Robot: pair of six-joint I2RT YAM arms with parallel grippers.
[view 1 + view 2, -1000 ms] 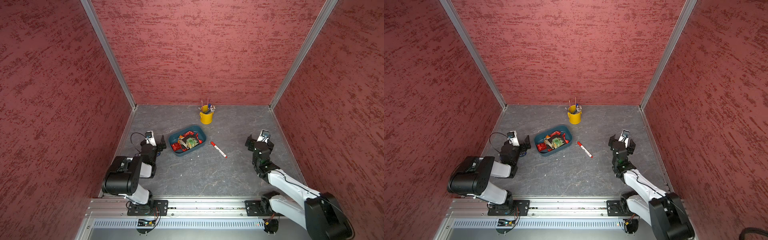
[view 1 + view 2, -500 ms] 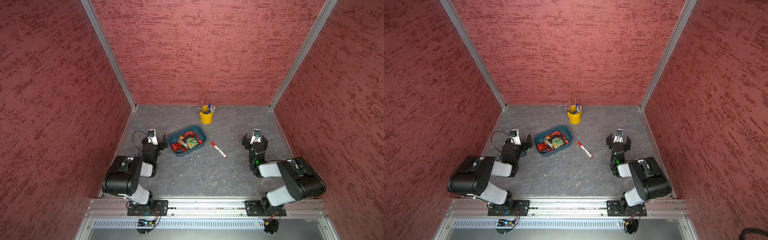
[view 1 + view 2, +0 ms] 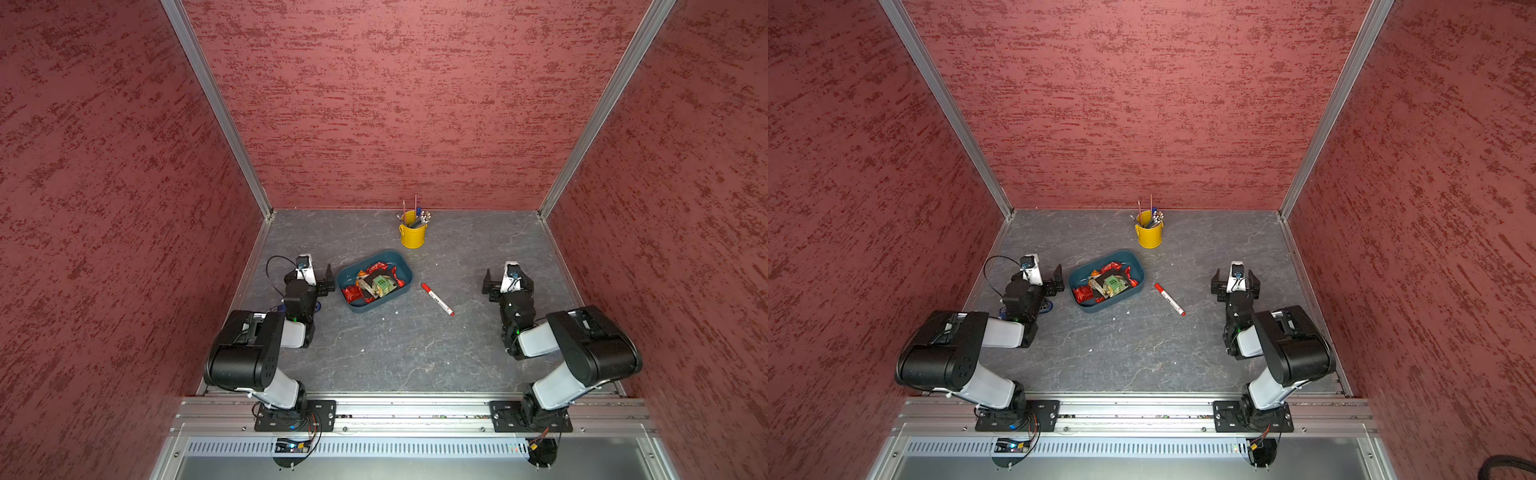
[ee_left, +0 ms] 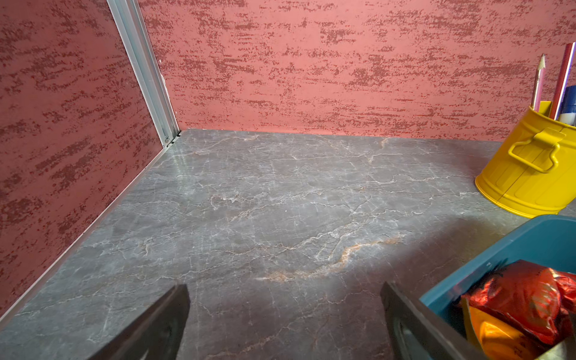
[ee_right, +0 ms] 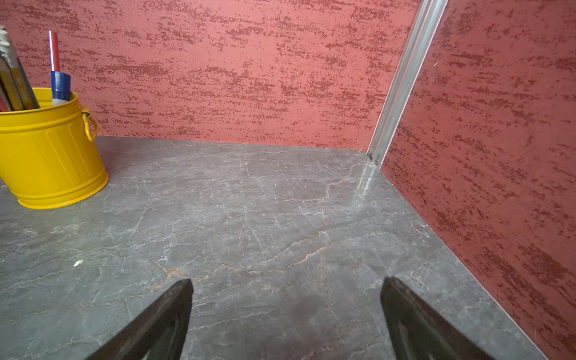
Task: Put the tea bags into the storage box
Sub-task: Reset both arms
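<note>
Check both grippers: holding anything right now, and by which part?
Nothing is held. The left gripper and right gripper are both open and empty; the tea bags lie in the box.

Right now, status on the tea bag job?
Left pincer, right pincer open, empty. Tea bags in storage box, none visible outside. Marker pen beside it.

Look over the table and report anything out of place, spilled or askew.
One thing: a red-capped white marker pen lies loose and slantwise on the grey marble-look tabletop, beside the shallow teal plastic box, while the other pens stand in the small yellow metal bucket. The foil tea bags are heaped inside the box, none seen spilled.
</note>
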